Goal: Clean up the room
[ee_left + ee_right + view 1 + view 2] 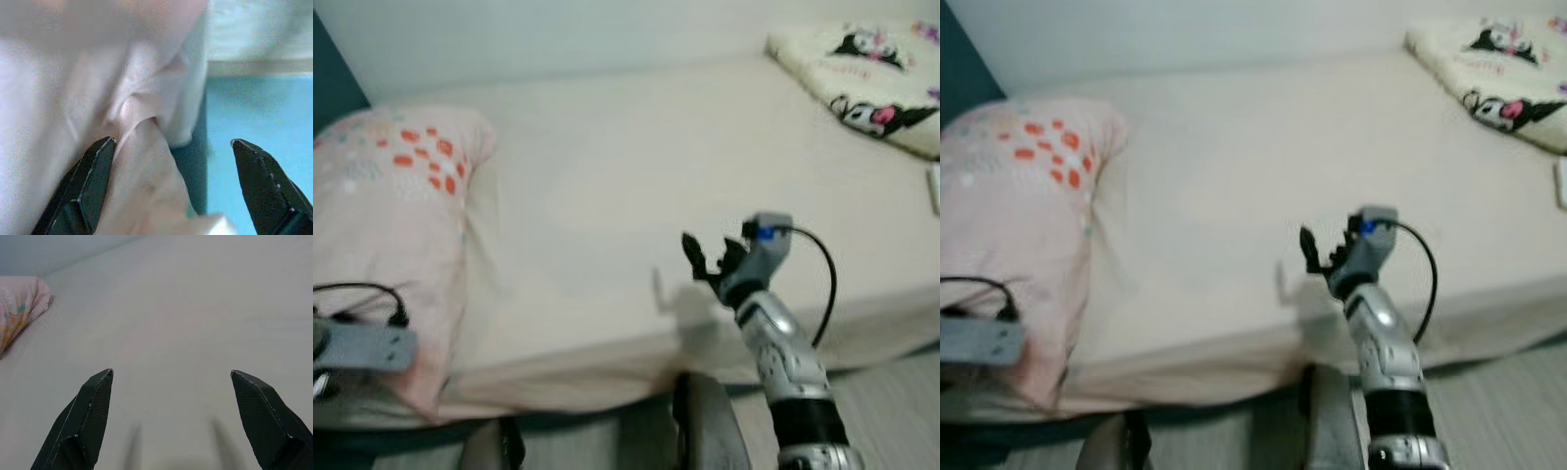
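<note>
One pink pillow (pixel 391 235) lies at the bed's (pixel 636 176) left end, long axis running toward the wall, with the spread left claw (pixel 171 152) against its cloth, the spread right claw (pixel 705 257) well apart over the sheet, and one cartoon blanket (pixel 867 78) far right.

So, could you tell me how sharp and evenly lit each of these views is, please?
Both eye views are soft and slightly blurred, with the right gripper casting a faint shadow on the bed. The left wrist view is hazy, the pillow fabric too close to focus. The right wrist view is evenly lit and flat, with faint finger shadows.
</note>
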Available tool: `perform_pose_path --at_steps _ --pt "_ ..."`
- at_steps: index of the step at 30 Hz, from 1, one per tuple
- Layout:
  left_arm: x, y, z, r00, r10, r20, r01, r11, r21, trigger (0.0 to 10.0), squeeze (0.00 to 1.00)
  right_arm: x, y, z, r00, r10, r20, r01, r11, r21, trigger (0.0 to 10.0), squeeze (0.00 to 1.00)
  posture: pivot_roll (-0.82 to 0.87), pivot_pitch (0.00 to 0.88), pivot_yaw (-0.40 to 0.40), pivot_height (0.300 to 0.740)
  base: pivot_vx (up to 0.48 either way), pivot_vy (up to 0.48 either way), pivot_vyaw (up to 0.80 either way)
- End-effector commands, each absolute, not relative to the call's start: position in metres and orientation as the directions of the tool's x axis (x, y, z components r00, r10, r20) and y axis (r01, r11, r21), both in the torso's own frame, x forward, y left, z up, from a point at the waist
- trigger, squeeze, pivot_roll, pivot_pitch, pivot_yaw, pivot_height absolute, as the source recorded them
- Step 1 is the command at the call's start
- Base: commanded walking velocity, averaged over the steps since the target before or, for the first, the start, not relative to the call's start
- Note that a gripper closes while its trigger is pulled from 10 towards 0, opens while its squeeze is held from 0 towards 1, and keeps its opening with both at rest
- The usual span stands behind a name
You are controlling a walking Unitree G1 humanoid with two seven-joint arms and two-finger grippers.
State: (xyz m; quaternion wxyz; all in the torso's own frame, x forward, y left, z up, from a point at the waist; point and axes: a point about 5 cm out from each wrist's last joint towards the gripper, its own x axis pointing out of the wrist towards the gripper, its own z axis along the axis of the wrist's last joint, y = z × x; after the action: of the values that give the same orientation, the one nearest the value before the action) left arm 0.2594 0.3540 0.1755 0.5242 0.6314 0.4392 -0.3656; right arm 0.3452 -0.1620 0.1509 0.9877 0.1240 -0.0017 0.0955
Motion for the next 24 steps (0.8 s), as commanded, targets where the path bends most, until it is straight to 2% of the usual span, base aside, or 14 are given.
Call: perform_pose_path --at_steps 1,4,6,7,10,11,13,15,17,19,21,22,23,24 --pt "0.25 0.335 0.186 0.285 0.019 -0.958 0.955 -0.093 0.282 10.0 0.0 0.347 -0.158 0.15 0.979 0.202 0.036 -0.205 0.944 0.26 10.0 0.0 -0.03 0.081 0.007 0.471 0.0 0.0 0.0" --pt "0.25 0.335 0.186 0.285 0.019 -0.958 0.955 -0.093 0.282 10.0 0.0 0.347 -0.158 0.15 0.979 0.202 0.036 -0.205 0.944 0.26 10.0 0.0 -0.03 0.081 0.007 0.471 0.0 0.0 0.0" --pt "0.246 0.315 0.192 0.258 -0.142 -0.956 0.954 -0.117 0.275 10.0 0.0 0.349 -0.157 0.151 0.977 0.209 0.042 -0.212 0.939 0.269 10.0 0.0 -0.01 0.069 0.005 0.471 0.0 0.0 0.0" --pt "0.244 0.282 0.205 0.237 -0.413 -0.879 0.948 -0.102 0.303 10.0 0.0 0.351 -0.155 0.153 0.975 0.216 0.049 -0.221 0.934 0.28 10.0 0.0 -0.01 0.059 0.003 0.471 0.0 0.0 0.0" --pt "0.244 0.282 0.205 0.237 -0.413 -0.879 0.948 -0.102 0.303 10.0 0.0 0.351 -0.155 0.153 0.975 0.216 0.049 -0.221 0.934 0.28 10.0 0.0 -0.01 0.059 0.003 0.471 0.0 0.0 0.0" --pt "0.243 0.255 0.219 0.211 -0.668 -0.713 0.944 -0.051 0.327 10.0 0.0 0.354 -0.154 0.153 0.974 0.221 0.052 -0.227 0.931 0.287 10.0 0.0 -0.01 0.04 -0.003 0.471 0.0 0.0 0.0" --pt "0.237 0.238 0.227 0.162 -0.829 -0.535 0.952 -0.01 0.305 10.0 0.0 0.356 -0.153 0.155 0.973 0.226 0.055 -0.232 0.929 0.289 10.0 0.0 -0.02 0.025 -0.011 0.471 0.0 0.0 0.0" --pt "0.237 0.238 0.227 0.162 -0.829 -0.535 0.952 -0.01 0.305 10.0 0.0 0.356 -0.153 0.155 0.973 0.226 0.055 -0.232 0.929 0.289 10.0 0.0 -0.02 0.025 -0.011 0.471 0.0 0.0 0.0" --pt "0.235 0.23 0.233 0.151 -0.926 -0.346 0.962 0.058 0.267 10.0 0.0 0.358 -0.153 0.157 0.971 0.231 0.059 -0.238 0.928 0.288 10.0 0.0 -0.02 0.015 -0.014 0.471 0.0 0.0 0.0" --pt "0.262 0.225 0.229 0.397 -0.917 0.044 0.9 0.398 0.176 10.0 0.0 0.362 -0.157 0.161 0.965 0.248 0.081 -0.261 0.922 0.287 10.0 0.0 -0.02 0.0 -0.025 0.476 0.0 0.0 0.0" --pt "0.262 0.225 0.229 0.397 -0.917 0.044 0.9 0.398 0.176 10.0 0.0 0.362 -0.157 0.161 0.965 0.248 0.081 -0.261 0.922 0.287 10.0 0.0 -0.02 0.0 -0.025 0.476 0.0 0.0 0.0" --pt "0.28 0.225 0.22 0.555 -0.812 0.181 0.817 0.573 0.061 10.0 0.0 0.362 -0.156 0.162 0.96 0.265 0.09 -0.28 0.916 0.287 10.0 0.0 -0.02 0.0 -0.026 0.481 0.0 0.0 0.0" --pt "0.28 0.225 0.22 0.555 -0.812 0.181 0.817 0.573 0.061 10.0 0.0 0.362 -0.156 0.162 0.96 0.265 0.09 -0.28 0.916 0.287 10.0 0.0 -0.02 0.0 -0.026 0.481 0.0 0.0 0.0" --pt "0.294 0.22 0.202 0.697 -0.676 0.238 0.711 0.696 -0.104 10.0 0.0 0.362 -0.156 0.16 0.957 0.275 0.089 -0.289 0.913 0.288 10.0 0.0 -0.03 0.0 -0.034 0.486 0.0 0.0 0.0"
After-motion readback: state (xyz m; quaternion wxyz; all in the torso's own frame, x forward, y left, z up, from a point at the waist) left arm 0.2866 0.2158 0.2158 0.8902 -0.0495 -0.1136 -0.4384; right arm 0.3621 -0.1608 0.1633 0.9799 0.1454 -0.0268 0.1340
